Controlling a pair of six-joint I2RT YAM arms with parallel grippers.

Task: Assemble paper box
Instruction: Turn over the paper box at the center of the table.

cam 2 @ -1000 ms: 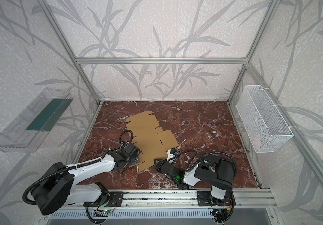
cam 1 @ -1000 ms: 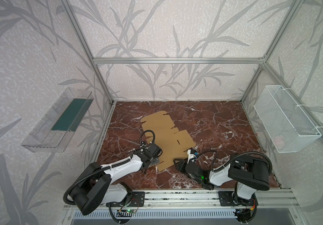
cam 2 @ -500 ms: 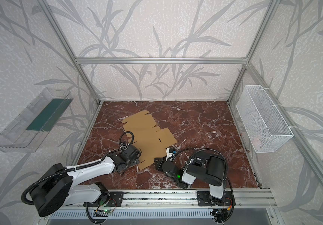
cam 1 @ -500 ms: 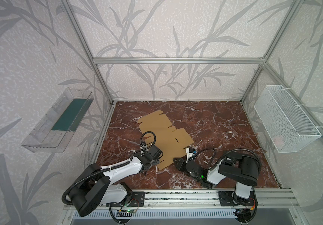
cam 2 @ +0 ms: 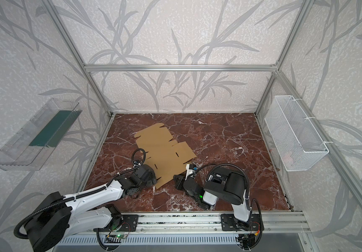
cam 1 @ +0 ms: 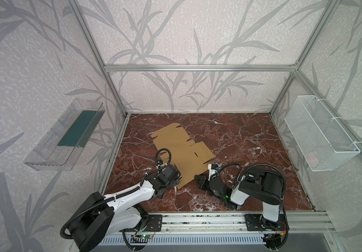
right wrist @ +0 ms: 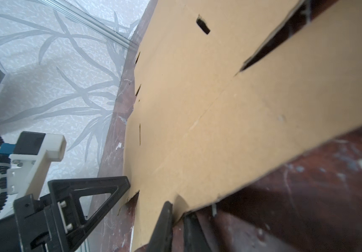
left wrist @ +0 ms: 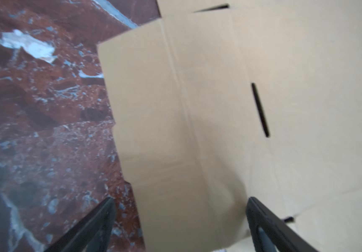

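The paper box (cam 1: pixel 182 148) (cam 2: pixel 162 150) is a flat tan die-cut cardboard sheet with slits, lying on the red marble floor. My right gripper (cam 1: pixel 198 177) (cam 2: pixel 176 177) (right wrist: pixel 178 209) is shut on the sheet's near edge; in the right wrist view one finger lies over the cardboard (right wrist: pixel 219 109) and the other under it. My left gripper (cam 1: pixel 177 177) (cam 2: pixel 154 177) (left wrist: pixel 180 199) stands open at the sheet's near-left corner. In the left wrist view a flap (left wrist: pixel 175 109) lies between its two fingers, untouched.
A clear plastic tray (cam 1: pixel 66 137) with a green insert hangs on the left wall. A white wire-mesh basket (cam 1: pixel 319 135) hangs on the right wall. Aluminium frame posts stand at the floor's corners, and a rail (cam 1: pixel 197 220) carrying both arm bases runs along the front.
My right gripper's jaws have closed onto the sheet's near edge. The sheet has shifted slightly to the left, and the right arm has swung left with it. The left gripper stays open.
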